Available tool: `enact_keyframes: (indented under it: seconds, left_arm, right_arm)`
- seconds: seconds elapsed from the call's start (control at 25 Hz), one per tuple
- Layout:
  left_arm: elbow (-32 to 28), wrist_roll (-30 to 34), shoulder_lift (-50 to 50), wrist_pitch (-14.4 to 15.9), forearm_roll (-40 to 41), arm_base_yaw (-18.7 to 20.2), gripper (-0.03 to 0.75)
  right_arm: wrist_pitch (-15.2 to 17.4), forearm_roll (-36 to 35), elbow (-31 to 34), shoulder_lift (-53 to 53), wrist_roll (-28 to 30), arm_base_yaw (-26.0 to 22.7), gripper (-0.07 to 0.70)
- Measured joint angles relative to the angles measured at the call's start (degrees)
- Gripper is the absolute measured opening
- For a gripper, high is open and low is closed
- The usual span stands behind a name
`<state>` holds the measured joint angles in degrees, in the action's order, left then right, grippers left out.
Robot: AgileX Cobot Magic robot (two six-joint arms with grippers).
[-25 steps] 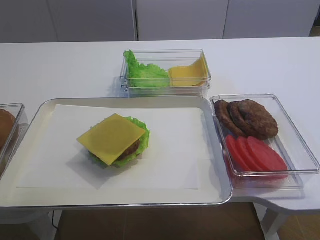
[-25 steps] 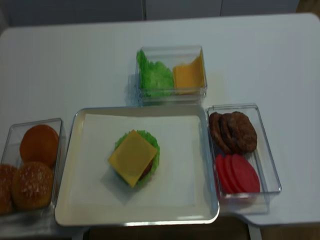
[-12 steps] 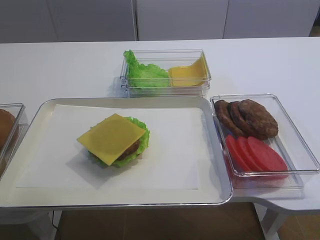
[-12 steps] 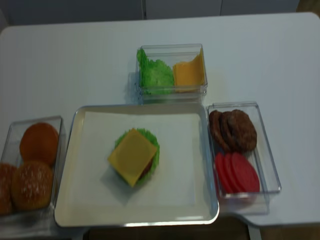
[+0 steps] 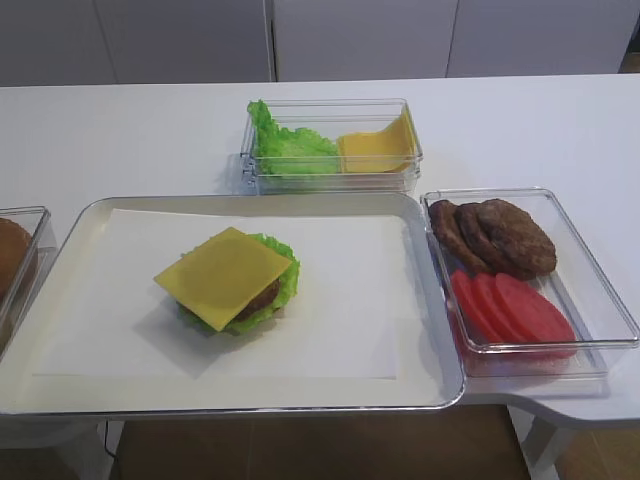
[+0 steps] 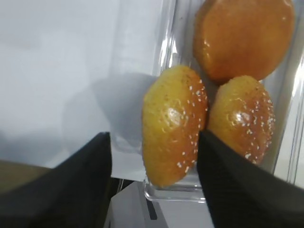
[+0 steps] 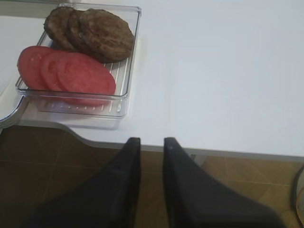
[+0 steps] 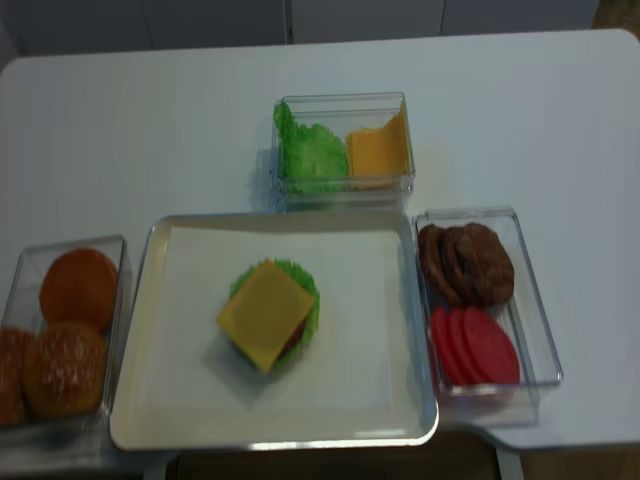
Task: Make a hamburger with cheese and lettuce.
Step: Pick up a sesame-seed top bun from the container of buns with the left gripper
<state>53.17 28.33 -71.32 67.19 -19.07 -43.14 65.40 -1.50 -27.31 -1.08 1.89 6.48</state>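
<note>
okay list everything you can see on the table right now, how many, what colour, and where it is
tray: one, silver with white paper liner, front centre
hamburger: one unfinished stack, no bun top, on the tray
cheese: one, yellow square, top of the stack
lettuce: one, green frill, under the patty
lettuce heap: one, green, back container, left half
cheese slices: yellow, count unclear, back container, right half
patties: three, brown, right container, far end
tomato slices: three, red, right container, near end
buns: three, golden, two seeded, left container
left gripper: one, black, jaws apart either side of a seeded bun
right gripper: one, black, off the table's front edge, holding nothing
</note>
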Motion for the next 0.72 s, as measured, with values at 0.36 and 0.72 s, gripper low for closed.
enact_keyframes:
  seconds: [0.36, 0.72]
  left_arm:
    - [0.0, 4.8, -6.2, 0.2, -5.0, 0.0, 0.422]
    - [0.0, 7.4, -8.7, 0.6, -5.1, 0.0, 0.417]
  right_arm:
    - [0.0, 0.0, 0.0, 0.0, 0.0, 0.0, 0.124]
    - [0.0, 0.0, 0.0, 0.0, -0.1, 0.0, 0.123]
